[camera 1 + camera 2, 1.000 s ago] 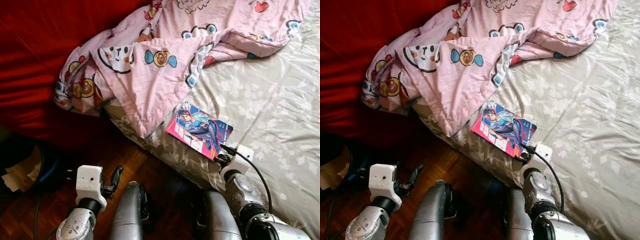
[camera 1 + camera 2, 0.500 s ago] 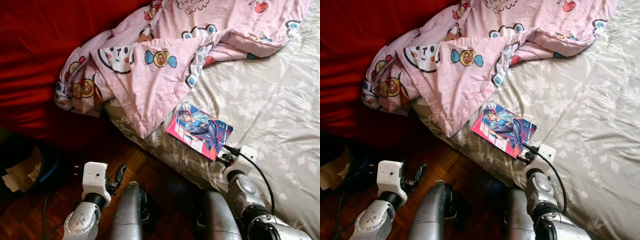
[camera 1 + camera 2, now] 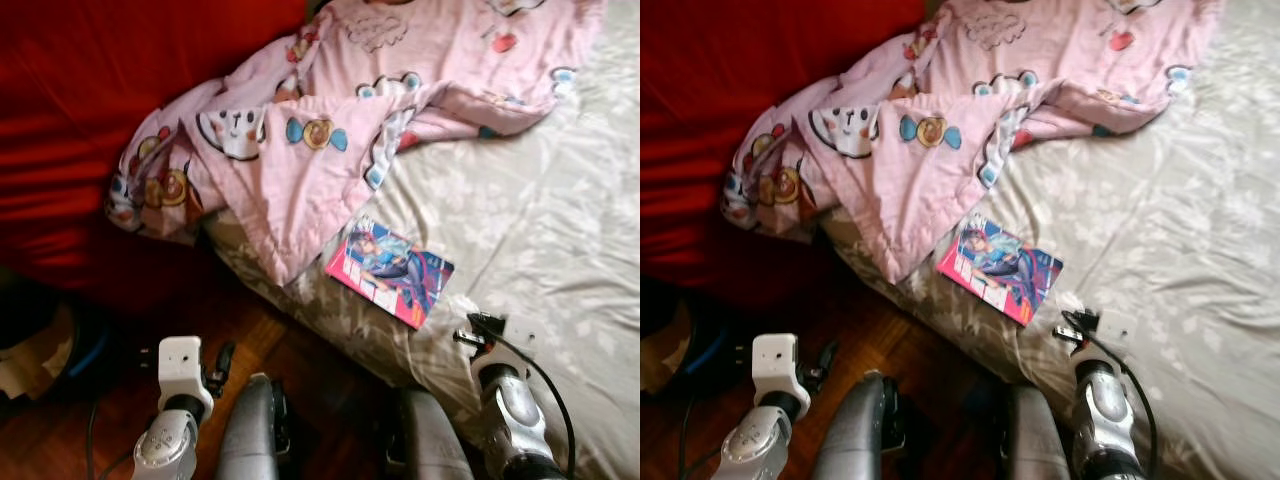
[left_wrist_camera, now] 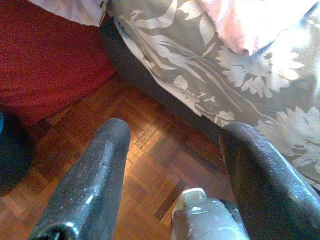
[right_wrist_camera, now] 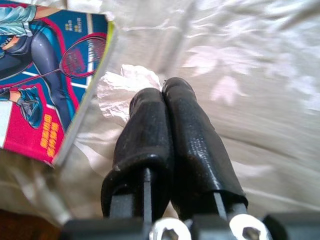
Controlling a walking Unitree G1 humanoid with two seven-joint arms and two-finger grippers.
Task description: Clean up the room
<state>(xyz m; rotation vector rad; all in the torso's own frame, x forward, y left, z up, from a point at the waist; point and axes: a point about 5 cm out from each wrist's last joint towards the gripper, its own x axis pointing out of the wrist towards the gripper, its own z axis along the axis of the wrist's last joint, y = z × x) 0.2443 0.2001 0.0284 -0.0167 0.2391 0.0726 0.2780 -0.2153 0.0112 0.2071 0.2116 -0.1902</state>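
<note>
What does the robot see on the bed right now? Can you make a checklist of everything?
Surface: bed with a grey flowered sheet, wrinkled.
Job's things: comic book lying flat near the bed's edge.
Clutter: pink cartoon blanket bunched up, hanging over the bed's corner.
Grippers: right gripper over the sheet, fingers pressed together; left gripper open over the wooden floor.
Cables: black cable along the right arm.
Surroundings: red cloth beside the bed.

Open sheet [image 3: 540,230] right of book [image 3: 390,272], pink blanket [image 3: 330,140] crowding its left
</note>
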